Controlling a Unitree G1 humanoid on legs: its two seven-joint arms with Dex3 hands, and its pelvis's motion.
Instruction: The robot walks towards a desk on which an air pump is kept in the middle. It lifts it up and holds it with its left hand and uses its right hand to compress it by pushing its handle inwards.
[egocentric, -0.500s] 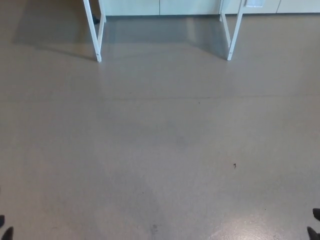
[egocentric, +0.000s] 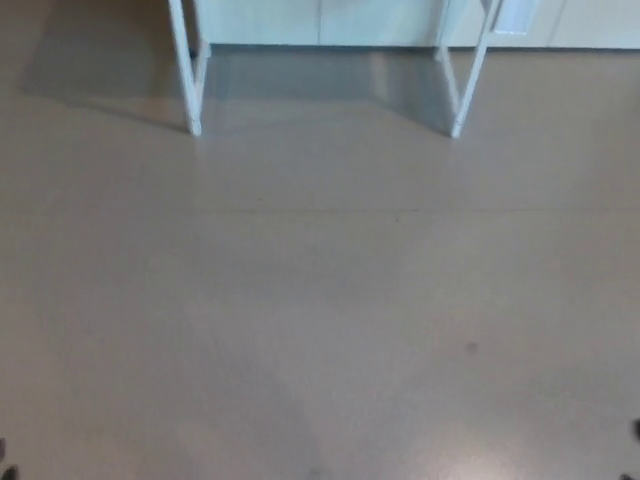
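Head view: a bare beige floor (egocentric: 320, 300) fills most of the picture, slightly blurred. White desk legs (egocentric: 190, 75) stand at the top, pale cabinets (egocentric: 330, 20) behind them. Slivers of the left hand (egocentric: 6, 470) and right hand (egocentric: 634, 432) show at the bottom corners; finger state cannot be told. No air pump shows.

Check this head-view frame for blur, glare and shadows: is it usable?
Head view: softly blurred throughout, white desk legs smeared at the edges; faint glare patch on the floor bottom right; soft shadow under the desk; pump not in frame.
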